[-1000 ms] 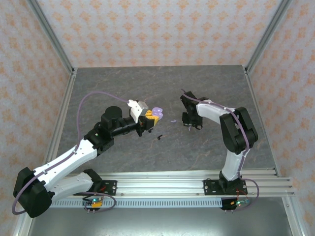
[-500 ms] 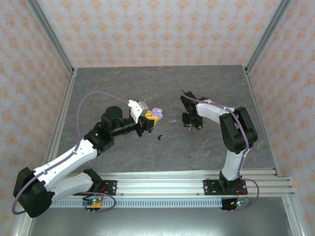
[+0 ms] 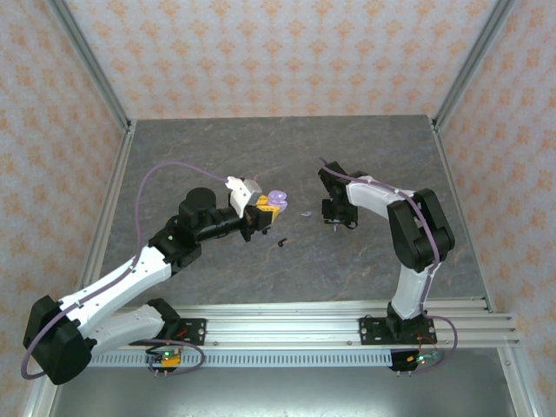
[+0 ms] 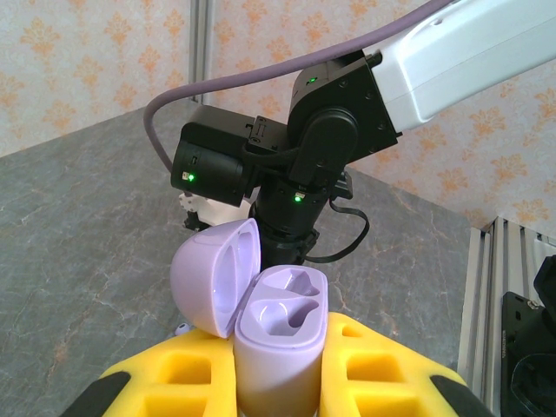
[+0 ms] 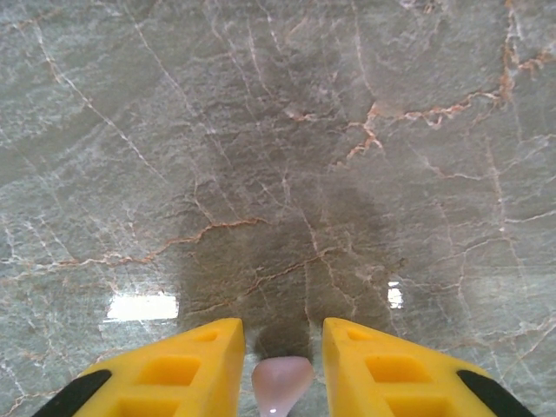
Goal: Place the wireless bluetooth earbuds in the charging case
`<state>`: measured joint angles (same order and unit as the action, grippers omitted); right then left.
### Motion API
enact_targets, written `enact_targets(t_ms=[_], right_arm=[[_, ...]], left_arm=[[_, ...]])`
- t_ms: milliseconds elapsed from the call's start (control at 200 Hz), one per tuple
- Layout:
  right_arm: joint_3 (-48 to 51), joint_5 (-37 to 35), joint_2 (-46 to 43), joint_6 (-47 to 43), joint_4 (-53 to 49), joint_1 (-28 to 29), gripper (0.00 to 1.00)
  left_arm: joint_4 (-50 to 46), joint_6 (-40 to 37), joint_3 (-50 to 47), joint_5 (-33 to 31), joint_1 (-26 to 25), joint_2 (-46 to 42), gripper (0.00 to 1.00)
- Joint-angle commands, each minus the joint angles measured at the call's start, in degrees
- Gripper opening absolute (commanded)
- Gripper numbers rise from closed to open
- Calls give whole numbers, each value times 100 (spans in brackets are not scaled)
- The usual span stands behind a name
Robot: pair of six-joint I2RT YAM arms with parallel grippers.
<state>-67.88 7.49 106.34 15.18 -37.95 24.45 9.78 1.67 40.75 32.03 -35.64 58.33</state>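
My left gripper (image 3: 263, 211) is shut on a pale lavender charging case (image 4: 280, 343) and holds it upright above the table. The case's lid (image 4: 214, 273) is swung open to the left and both sockets are bare. My right gripper (image 5: 282, 347) points down at the table, and a pale lavender earbud (image 5: 282, 386) lies between its open yellow fingers (image 5: 187, 365). A second lavender earbud (image 3: 306, 213) lies on the table between the two grippers. One black earbud (image 3: 282, 242) lies nearer the front. The other black earbud lies close by.
The grey marbled table (image 3: 261, 148) is fenced by metal posts and patterned walls. The right arm's wrist (image 4: 334, 130) hangs close behind the open case. A metal rail (image 3: 347, 317) runs along the near edge.
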Motion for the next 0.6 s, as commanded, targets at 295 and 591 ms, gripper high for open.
enact_targets(t_ms=[295, 591], right_arm=[[152, -54, -226, 158, -488, 0, 31], [120, -85, -25, 163, -362, -1, 30]], left_arm=[[41, 53, 51, -125, -40, -196, 10], [41, 58, 46, -127, -49, -205, 10]])
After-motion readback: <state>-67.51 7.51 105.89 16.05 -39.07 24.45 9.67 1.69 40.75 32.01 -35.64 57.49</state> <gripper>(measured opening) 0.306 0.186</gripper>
